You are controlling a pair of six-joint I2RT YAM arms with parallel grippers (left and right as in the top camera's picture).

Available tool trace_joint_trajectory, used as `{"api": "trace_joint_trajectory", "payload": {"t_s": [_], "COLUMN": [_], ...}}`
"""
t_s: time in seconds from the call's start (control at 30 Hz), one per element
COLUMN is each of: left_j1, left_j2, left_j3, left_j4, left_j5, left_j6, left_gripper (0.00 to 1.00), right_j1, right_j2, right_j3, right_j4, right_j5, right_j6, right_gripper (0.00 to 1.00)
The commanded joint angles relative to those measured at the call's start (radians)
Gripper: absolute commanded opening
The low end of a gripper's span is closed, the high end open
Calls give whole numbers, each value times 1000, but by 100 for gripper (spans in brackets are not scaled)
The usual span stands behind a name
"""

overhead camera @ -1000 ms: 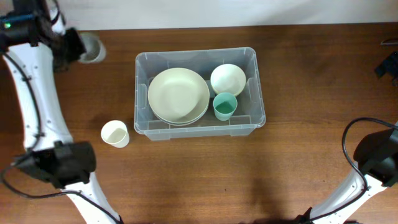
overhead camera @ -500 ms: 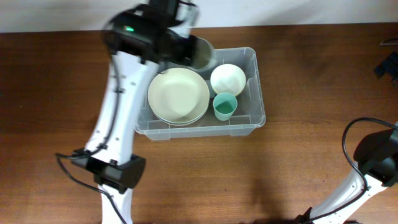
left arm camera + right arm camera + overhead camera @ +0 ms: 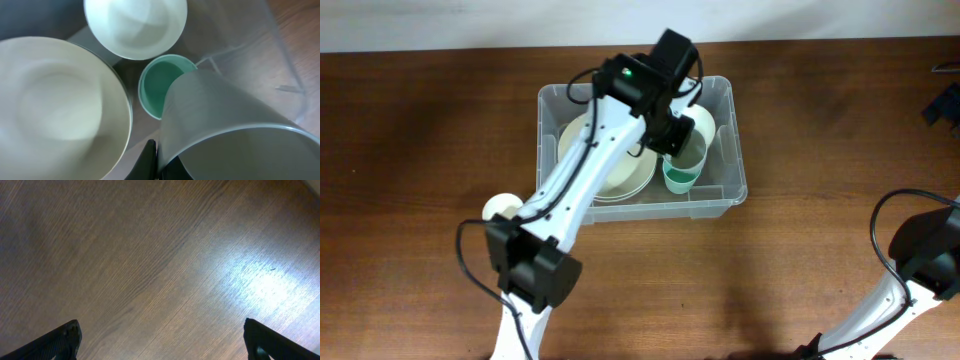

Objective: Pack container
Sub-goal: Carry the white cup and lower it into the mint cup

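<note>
Pinch on the grey cup (image 3: pixel 225 130) holds as the left gripper (image 3: pixel 668 135) swings in over the container (image 3: pixel 720 200) (out above bare counter (image 3: pixel 820 250) a second ago). Directly below waits the teal cup (image 3: pixel 161 82), so nesting looks next.

The brown wooden worktop (image 3: pixel 800 250) carries the clear container (image 3: pixel 732 190) at its middle and a white cup (image 3: pixel 497 206) just beside the container's left near corner.

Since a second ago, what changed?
The left gripper carried the grey cup rightward from the far left to over the container, above the teal cup; still gripped. The plates, bowl, white cup and right arm stayed put.
</note>
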Motion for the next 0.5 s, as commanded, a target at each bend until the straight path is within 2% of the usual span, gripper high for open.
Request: {"api": "trace_joint_trajectory", "payload": {"t_s": [0.0,0.47], "left_j1": [-7,2], "left_j2": [29,108], "left_j3": [-4,-5], "left_j4": [21,31], "left_j5": [13,-24], "left_j6": [19,16], "left_gripper": [1,1], "right_j1": [-7,-7], "right_j2": [13,13], "right_j3": [-3,-3], "right_j4": [0,0], "right_j5": [12,12], "right_j6": [5,5], "right_gripper": [99,99]}}
